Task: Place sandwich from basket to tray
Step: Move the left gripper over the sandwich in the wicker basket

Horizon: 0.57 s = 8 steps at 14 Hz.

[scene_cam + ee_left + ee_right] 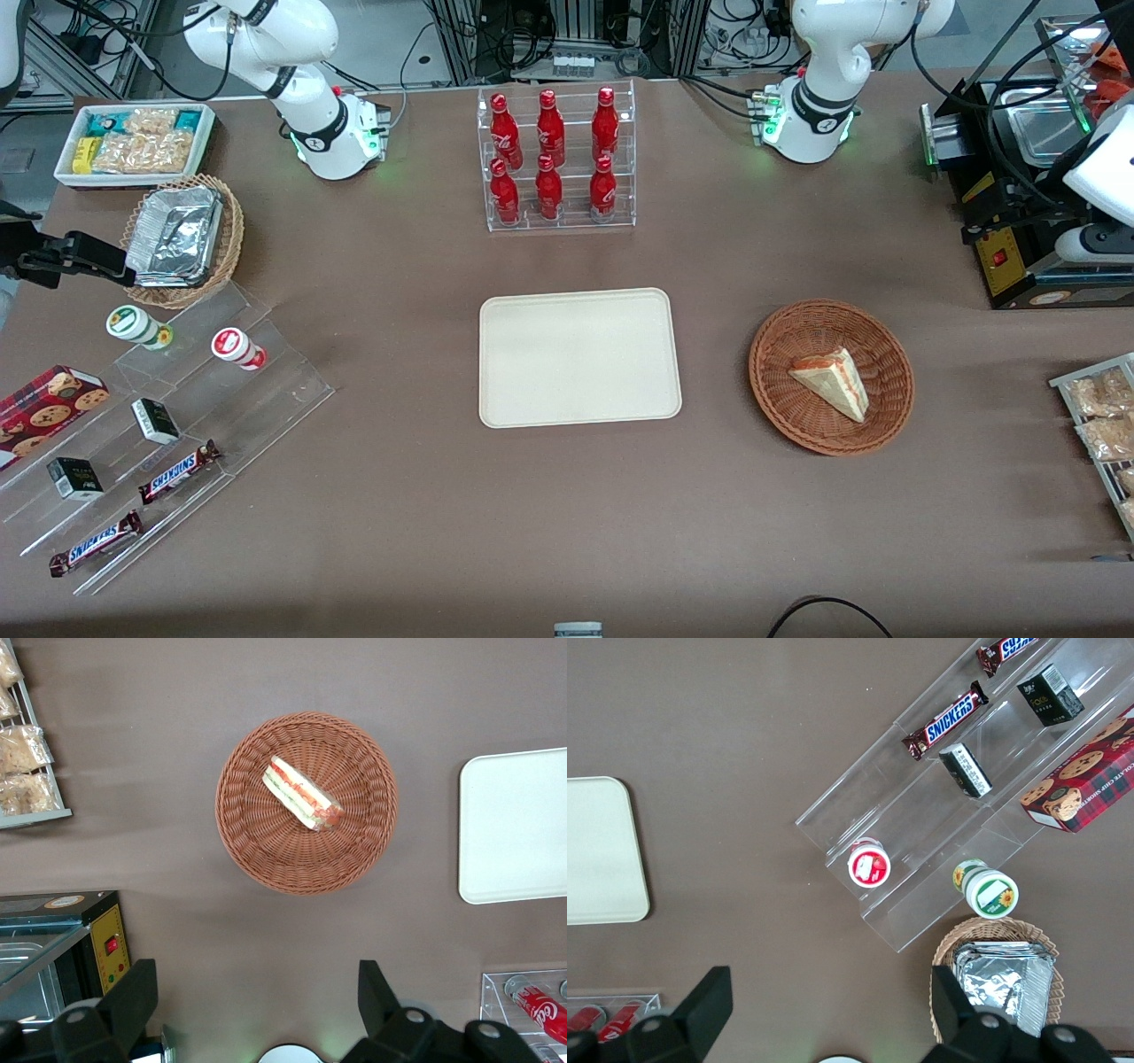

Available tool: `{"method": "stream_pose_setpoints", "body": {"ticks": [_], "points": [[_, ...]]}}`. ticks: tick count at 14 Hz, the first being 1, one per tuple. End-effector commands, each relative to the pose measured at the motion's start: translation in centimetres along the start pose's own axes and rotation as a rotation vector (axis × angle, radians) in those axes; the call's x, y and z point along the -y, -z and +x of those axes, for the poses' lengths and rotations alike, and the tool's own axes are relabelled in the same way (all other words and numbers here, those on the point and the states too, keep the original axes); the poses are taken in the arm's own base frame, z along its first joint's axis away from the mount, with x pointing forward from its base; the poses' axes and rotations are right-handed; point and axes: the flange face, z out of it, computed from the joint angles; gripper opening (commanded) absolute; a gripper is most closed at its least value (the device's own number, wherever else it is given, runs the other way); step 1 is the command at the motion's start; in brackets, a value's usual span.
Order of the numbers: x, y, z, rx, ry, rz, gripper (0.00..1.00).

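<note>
One sandwich (833, 381) lying in one reddish-brown basket (831, 377), right of centre in the front frame, red and green filling plain at its edge from the wrist camera (302, 795). One cream tray (579, 356) at mid-frame, bare, well apart from the basket. Gripper (257, 1014) high above the table near the basket, fingers (133, 997) spread wide, jaws released, gripping nothing; seen at upper right in the front frame.

Counted elsewhere in the front frame: six red bottles (550, 155) in a clear rack at top centre, white script on them, "Co" readable on one from the wrist camera. Two bars (180, 470) marked "SNICKERS" on clear steps at lower left, with two small dark boxes (155, 419), two round tubs (237, 347) and one red cookie box (49, 403). One tan wicker basket with foil trays (177, 239) at upper left, beside one white bin of snack packets (135, 142). Writing on the small boxes and tubs too small to read.
</note>
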Motion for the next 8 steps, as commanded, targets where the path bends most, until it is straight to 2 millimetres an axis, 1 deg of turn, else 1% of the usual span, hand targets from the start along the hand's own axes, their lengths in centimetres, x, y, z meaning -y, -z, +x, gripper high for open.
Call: {"method": "stream_pose_setpoints", "body": {"ticks": [1, 3, 6, 8], "points": [[0.0, -0.2, -0.6, 0.019, -0.007, 0.013, 1.0], [0.1, -1.6, 0.4, 0.036, -0.006, 0.015, 1.0], [0.4, -5.9, 3.0, 0.073, 0.007, 0.028, 1.0], [0.4, -9.8, 4.2, 0.052, 0.066, 0.03, 1.0]]}}
